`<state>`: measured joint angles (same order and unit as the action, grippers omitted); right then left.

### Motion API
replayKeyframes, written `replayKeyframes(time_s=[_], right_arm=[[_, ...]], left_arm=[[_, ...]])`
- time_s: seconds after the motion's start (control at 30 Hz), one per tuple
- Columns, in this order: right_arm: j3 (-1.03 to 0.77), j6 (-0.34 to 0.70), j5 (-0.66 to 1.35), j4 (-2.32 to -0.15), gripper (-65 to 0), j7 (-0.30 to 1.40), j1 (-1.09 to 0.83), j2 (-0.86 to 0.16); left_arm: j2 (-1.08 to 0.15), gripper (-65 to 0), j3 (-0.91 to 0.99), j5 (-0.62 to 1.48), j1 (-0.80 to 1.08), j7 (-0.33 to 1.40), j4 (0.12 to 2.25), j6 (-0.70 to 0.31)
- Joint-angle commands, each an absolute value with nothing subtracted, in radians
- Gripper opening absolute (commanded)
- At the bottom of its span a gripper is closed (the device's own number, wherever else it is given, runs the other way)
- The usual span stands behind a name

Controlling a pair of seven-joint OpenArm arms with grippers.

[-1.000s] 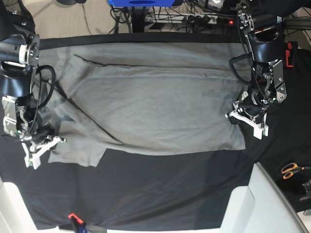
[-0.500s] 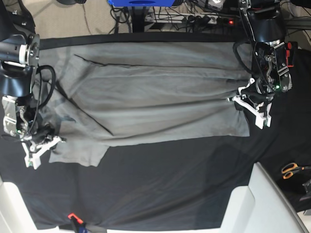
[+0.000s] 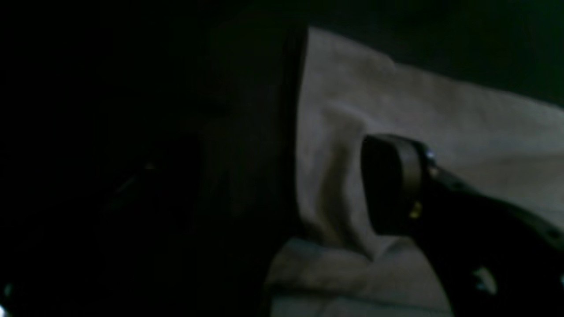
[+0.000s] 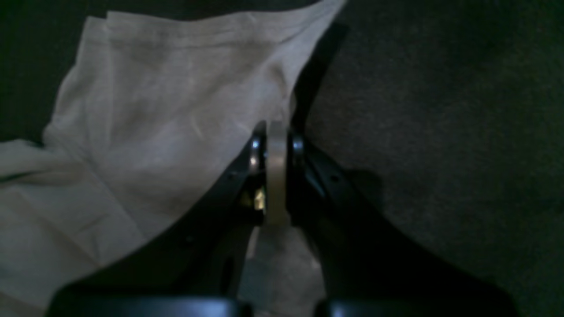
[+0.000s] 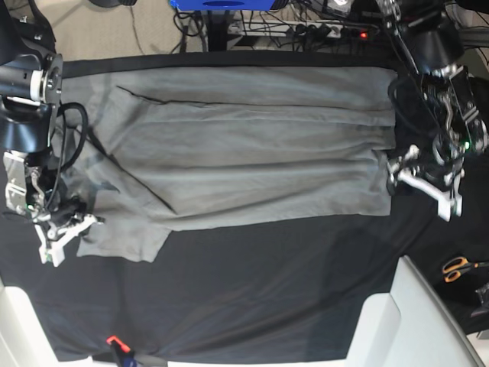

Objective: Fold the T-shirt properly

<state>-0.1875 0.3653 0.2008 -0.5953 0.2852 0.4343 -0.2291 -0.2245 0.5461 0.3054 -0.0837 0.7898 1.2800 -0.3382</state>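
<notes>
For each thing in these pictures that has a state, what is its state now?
T-shirt: spread on the table, partly folded lengthwise, wrinkled.
Left gripper: open, at the shirt's edge, holding nothing.
Right gripper: shut, at the sleeve end; whether it pinches cloth, I cannot tell.
Scissors: lying closed on the table.

No text, label, brand, number or sign can be read in any view.

A black-clothed table [image 5: 252, 306] carries the spread grey T-shirt [image 5: 252, 153].
</notes>
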Motion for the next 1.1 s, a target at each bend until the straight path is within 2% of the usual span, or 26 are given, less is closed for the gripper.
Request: replayKeyframes(time_s=[0.0,0.13,0.37,0.53,0.83,0.9,0.93,1.07], right_arm=[[-0.188,0.369,0.211,-0.608,-65.0,0.263,0.463,-0.243],[-0.188,0.369,0.211,-0.611,-65.0,0.263,0.463,-0.243],[-0.188,0.369,0.211,-0.613,-65.0,0.263,0.463,-0.243],[-0.188,0.369,0.211,-0.613,-65.0,0.263,0.463,-0.243],[-0.188,0.369,0.211,-0.613,-65.0,0.263,0.463,-0.243],[-0.188,0.369,0.211,-0.613,-65.0,0.263,0.463,-0.243],[-0.188,0.369,0.211,-0.613,-65.0,0.263,0.463,-0.243],[-0.188,0.369,0.211,-0.613,-65.0,0.262,0.463,-0.243]], left_arm=[[-0.252,-9.4,0.547,0.317,-0.119,0.768,1.264,-0.338],[-0.274,-9.4,0.541,0.317,-0.220,0.760,1.099,-0.340],[-0.305,-9.4,0.535,0.315,-0.343,0.634,0.831,-0.338],[-0.314,-9.4,0.389,0.317,-0.412,0.558,0.667,-0.338],[-0.306,-9.9,0.352,0.321,-0.426,0.510,0.601,-0.338],[-0.306,-16.1,0.352,0.318,-0.424,0.509,0.601,-0.338],[-0.306,-22.2,0.352,0.318,-0.423,0.507,0.599,-0.338],[-0.311,-55.0,0.351,0.306,-0.421,0.479,0.598,-0.338]])
